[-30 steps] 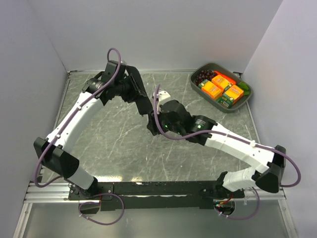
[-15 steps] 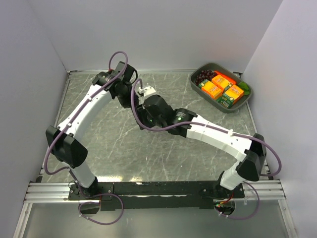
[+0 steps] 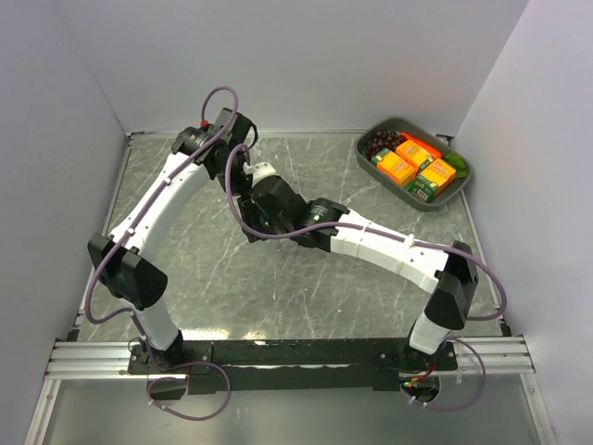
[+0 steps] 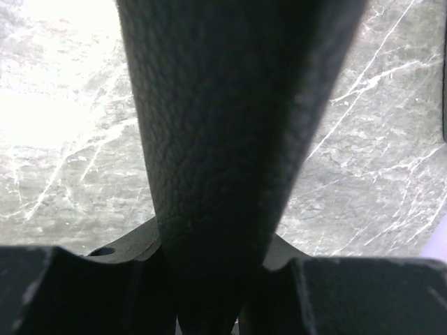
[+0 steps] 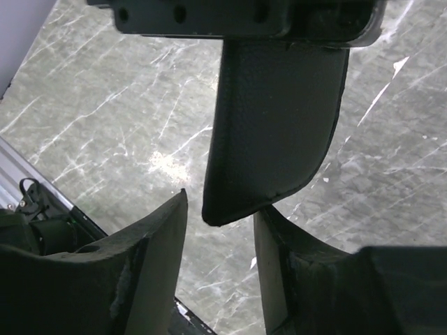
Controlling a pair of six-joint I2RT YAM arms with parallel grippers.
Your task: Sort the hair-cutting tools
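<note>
A flat black zip case (image 4: 230, 139) hangs between the jaws of my left gripper (image 4: 216, 279), which is shut on it. In the right wrist view the same case (image 5: 276, 125) dangles from the left gripper (image 5: 279, 31) at the top of the picture. Its lower corner dips between the fingers of my right gripper (image 5: 222, 206), which stands open with a gap on the left side. From above, the two grippers meet just left of the middle of the table, the left gripper (image 3: 239, 165) just behind the right gripper (image 3: 252, 185). The hair-cutting tools are out of view.
A dark grey tray (image 3: 422, 206) with orange boxes and grapes stands at the far right corner. Grey walls close in the marbled table (image 3: 232, 278) on three sides. The metal rail (image 3: 83, 357) runs along the near edge.
My right arm has swung left and farther back, bringing its gripper up under the case. The left arm has shifted slightly to the left with the case still in its grip.
</note>
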